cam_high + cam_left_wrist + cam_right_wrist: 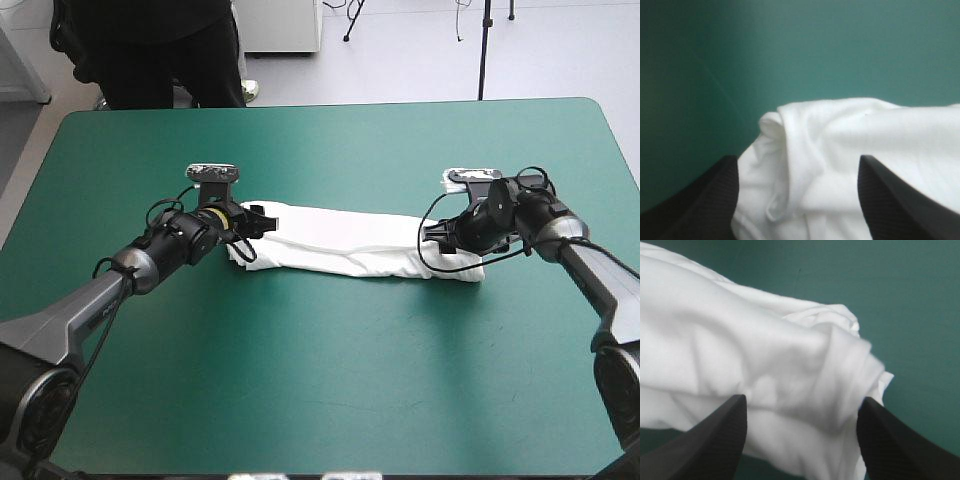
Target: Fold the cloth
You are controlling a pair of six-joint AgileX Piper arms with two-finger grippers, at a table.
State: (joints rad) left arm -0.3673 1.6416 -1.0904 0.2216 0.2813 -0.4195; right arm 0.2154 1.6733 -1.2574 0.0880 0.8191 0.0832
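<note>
- Left gripper [262, 222]: stood open at the T-shirt's [350, 245] left end, with the black fingers [700, 200] above the cloth.
- Right gripper [440, 237]: stood open likewise, above the bunched right end.
- T-shirt: lay as a long folded band across the teal-green cover's [330, 380] middle, parallel to the far edge.

No legible text, label, brand mark, number or sign is present in any of the three views.
</note>
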